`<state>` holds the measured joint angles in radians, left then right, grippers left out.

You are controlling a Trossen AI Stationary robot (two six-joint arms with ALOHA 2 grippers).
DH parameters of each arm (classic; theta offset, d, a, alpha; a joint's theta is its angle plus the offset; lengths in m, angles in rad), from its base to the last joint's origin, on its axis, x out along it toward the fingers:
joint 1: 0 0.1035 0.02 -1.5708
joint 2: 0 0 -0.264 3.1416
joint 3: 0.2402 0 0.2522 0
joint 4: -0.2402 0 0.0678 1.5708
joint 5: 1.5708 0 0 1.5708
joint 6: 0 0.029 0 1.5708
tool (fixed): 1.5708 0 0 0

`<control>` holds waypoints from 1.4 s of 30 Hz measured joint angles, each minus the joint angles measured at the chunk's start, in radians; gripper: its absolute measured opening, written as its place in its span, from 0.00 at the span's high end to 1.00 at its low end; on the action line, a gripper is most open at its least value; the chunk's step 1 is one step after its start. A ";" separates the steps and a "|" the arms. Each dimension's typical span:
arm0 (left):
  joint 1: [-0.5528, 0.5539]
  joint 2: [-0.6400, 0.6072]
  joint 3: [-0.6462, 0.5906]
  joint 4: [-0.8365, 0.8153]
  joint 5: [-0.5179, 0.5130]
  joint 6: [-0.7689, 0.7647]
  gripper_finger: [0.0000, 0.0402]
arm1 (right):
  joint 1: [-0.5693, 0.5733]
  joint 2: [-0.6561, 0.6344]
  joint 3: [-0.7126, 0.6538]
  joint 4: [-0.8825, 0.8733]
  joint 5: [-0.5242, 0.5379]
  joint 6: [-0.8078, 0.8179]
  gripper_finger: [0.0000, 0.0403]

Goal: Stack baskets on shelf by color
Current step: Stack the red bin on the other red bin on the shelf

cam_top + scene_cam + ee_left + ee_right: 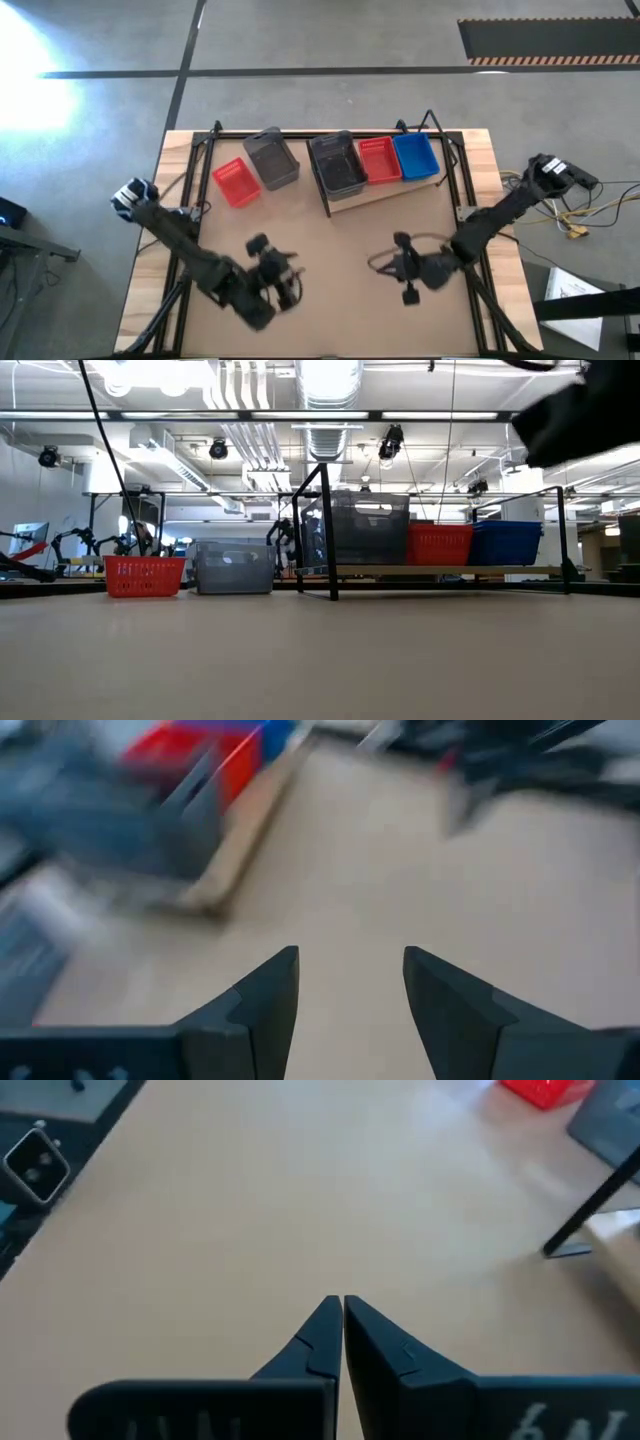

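The shelf (385,195) stands at the table's far right. On its wooden board sit a dark grey basket stack (338,165), a red basket (378,160) and a blue basket (415,155), side by side. The low view shows the same row: grey (370,528), red (438,544), blue (505,542). To the shelf's left, a red basket (237,182) and a dark grey basket (271,158) rest on the tabletop. My left gripper (290,275) hovers open over the near left (350,990). My right gripper (385,265) is shut over the near right (342,1315). Neither holds anything.
Bare brown tabletop (340,300) lies between and in front of both grippers. The shelf's black wire leg (330,560) stands at its left front corner. A dark arm part (590,410) fills the low view's upper right. Cables (575,215) lie beyond the table's right edge.
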<state>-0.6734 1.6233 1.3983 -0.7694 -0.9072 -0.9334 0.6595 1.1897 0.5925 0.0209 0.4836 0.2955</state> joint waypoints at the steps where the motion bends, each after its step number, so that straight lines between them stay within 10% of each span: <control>1: 0.025 -0.018 0.000 -0.096 0.043 -0.074 0.59 | 0.040 0.027 -0.018 0.048 0.038 0.024 0.98; 7: 0.215 -0.072 -0.055 -0.590 0.327 -0.379 0.59 | 0.202 0.225 -0.051 0.256 0.171 0.139 0.98; 13: 0.435 -0.152 -0.262 -0.589 0.548 -0.308 0.59 | 0.245 0.415 0.007 0.395 0.197 0.158 0.98; 29: 0.813 -0.309 -0.608 -0.205 0.532 0.056 0.60 | 0.246 0.627 0.188 0.398 0.197 0.063 0.98; 42: 0.825 -0.296 -0.653 -0.175 0.566 0.105 0.94 | 0.249 0.614 0.187 0.395 0.189 0.062 0.98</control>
<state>0.1519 1.3271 0.7455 -0.9439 -0.3409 -0.8287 0.9085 1.8037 0.7795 0.4164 0.6730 0.3577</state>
